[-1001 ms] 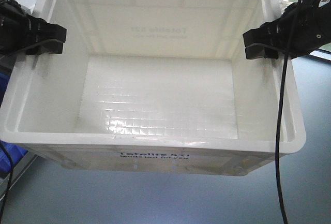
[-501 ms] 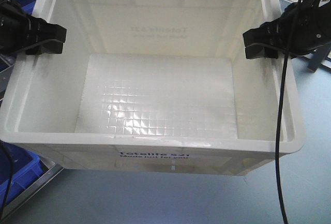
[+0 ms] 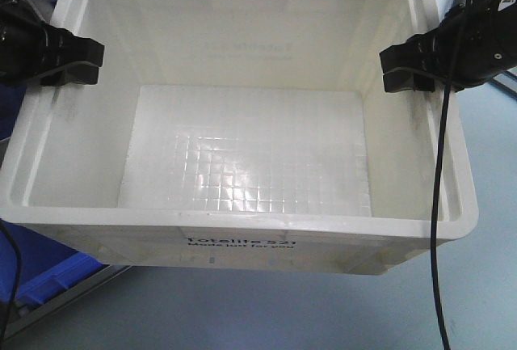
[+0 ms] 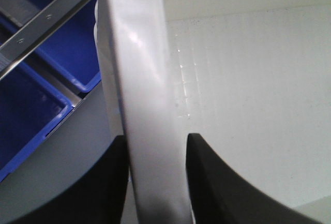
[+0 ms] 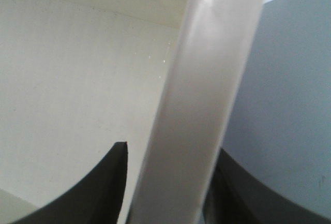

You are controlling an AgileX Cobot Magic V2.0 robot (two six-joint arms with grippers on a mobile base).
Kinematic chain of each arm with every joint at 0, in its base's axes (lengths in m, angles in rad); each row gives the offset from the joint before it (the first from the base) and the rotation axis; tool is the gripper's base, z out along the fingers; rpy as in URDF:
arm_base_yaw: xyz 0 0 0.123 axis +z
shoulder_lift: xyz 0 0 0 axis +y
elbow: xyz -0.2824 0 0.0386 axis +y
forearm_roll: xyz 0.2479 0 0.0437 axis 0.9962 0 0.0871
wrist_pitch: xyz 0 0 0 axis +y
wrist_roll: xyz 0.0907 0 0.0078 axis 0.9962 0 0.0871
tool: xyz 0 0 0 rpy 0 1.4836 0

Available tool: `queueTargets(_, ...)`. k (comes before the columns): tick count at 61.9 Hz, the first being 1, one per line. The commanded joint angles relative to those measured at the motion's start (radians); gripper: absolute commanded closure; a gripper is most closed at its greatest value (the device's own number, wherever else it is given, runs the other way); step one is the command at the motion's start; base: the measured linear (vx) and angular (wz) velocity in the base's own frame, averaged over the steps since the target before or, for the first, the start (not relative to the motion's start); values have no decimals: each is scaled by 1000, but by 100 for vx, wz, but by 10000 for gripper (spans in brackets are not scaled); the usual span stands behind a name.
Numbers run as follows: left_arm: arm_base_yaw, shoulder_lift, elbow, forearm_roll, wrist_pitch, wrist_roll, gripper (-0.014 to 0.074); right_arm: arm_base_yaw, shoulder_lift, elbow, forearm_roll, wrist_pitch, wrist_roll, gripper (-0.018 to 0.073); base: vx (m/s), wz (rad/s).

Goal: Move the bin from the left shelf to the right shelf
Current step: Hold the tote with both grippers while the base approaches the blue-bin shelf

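Note:
The bin (image 3: 242,222) is a large white tote with black print on its front wall, and it fills the front view, held above the floor. My left gripper (image 3: 77,63) is shut on its left rim and my right gripper (image 3: 401,69) on its right rim. In the left wrist view the left gripper (image 4: 155,138) has one black finger on each side of the white rim (image 4: 145,79). The right wrist view shows the right gripper (image 5: 173,149) straddling the right rim (image 5: 207,69) the same way. Nothing lies inside the bin.
Blue bins (image 3: 56,273) and a metal shelf rail (image 3: 73,293) lie below the bin's left corner; the blue bins (image 4: 31,110) and the rail (image 4: 46,22) also show in the left wrist view. Grey floor (image 3: 323,309) runs below. A black cable (image 3: 436,204) hangs at the right.
Both grippers hold the bin the same way in the picture. The background under it has shifted: more blue bin and shelf rail now show at the lower left.

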Motion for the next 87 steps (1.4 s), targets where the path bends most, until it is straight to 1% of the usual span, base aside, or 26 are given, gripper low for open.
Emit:
queueTargets(1,-5,-51,-40,-41,-73,45,601,-8,-40,-39,-21,-83,-10,564,2,61)
queueTargets(23,-5,-51,-40,-41,-72,45,601,-8,-40,-39,-21,-83,-10,564,3,57)
queueTargets(53,-5,-51,-40,-41,-72,45,601,-8,-40,-39,-21,-79,-10,564,6,44)
queueTargets(87,-5,-51,-40,-41,-71,45,601,-8,-40,-39,-21,-79,-10,564,11,33)
